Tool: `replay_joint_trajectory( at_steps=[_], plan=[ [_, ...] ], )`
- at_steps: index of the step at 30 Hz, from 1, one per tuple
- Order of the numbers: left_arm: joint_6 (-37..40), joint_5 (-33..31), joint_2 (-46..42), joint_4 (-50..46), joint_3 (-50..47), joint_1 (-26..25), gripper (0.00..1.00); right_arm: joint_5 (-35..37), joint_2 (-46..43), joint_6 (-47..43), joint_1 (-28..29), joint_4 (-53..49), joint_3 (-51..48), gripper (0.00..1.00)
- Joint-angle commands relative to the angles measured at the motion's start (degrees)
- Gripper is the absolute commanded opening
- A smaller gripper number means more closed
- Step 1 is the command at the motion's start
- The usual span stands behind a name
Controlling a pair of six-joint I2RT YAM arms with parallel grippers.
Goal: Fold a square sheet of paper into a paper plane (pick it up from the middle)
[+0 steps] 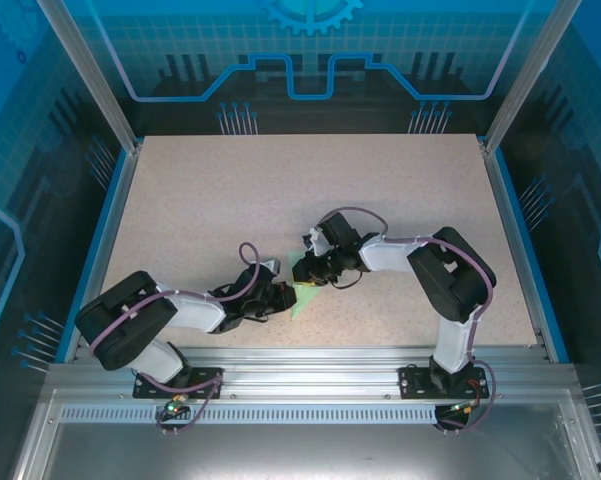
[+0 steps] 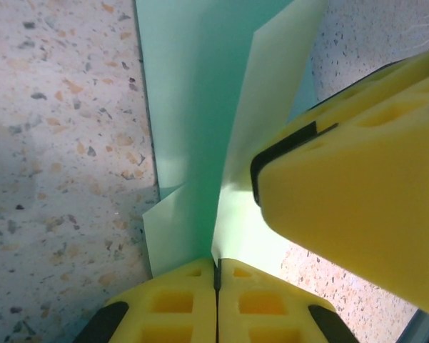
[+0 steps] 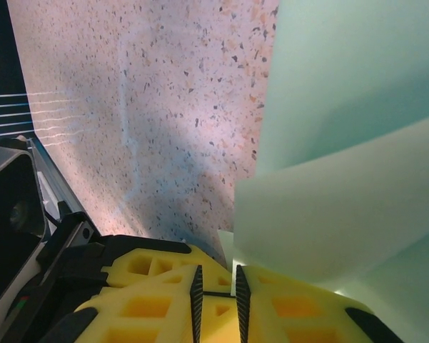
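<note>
Left hand [image 2: 216, 270] clenched on square sheet of paper [image 2: 193, 107], long axis straight ahead; right hand [image 3: 218, 280] just beside, grip unclear.

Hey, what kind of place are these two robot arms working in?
Probably a robot lab workcell or demo booth: a speckled beige tabletop fenced by blue translucent wall panels printed with circuit graphics on silver aluminium posts, with a slotted aluminium mounting rail along the near edge.
</note>
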Motion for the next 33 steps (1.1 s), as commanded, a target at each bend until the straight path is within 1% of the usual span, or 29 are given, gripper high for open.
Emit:
replay_joint_trajectory(
  at_steps=[1, 5, 9, 14, 25, 33],
  plan=[
    [-1.9, -0.5, 1.5, -1.0, -2.1, 0.3, 0.06, 1.0, -4.8, -0.5, -1.8, -0.6, -0.9, 0.23],
    [-2.2, 0.0, 2.2, 0.0, -2.2, 0.6, 0.05, 1.4, -7.4, -0.2, -3.1, -0.1, -2.8, 0.24],
    [-2.9, 0.2, 3.5, 1.2, -2.4, 0.7, 0.05, 1.2, -7.0, 0.4, -2.4, 0.8, -3.5, 0.24],
    [-3.8, 0.6, 4.7, 3.0, -3.2, 0.7, 0.05, 0.3, -3.7, 0.7, -1.4, 1.9, -2.7, 0.22],
    [-3.4, 0.9, 4.8, 3.0, -3.3, 0.7, 0.05, -2.7, 1.8, 0.7, 0.3, 3.4, 0.8, 0.2],
    [-3.2, 0.7, 4.1, 2.1, -3.4, 0.7, 0.05, -1.1, 6.1, -0.3, 0.1, 2.3, 2.2, 0.2]
  ],
)
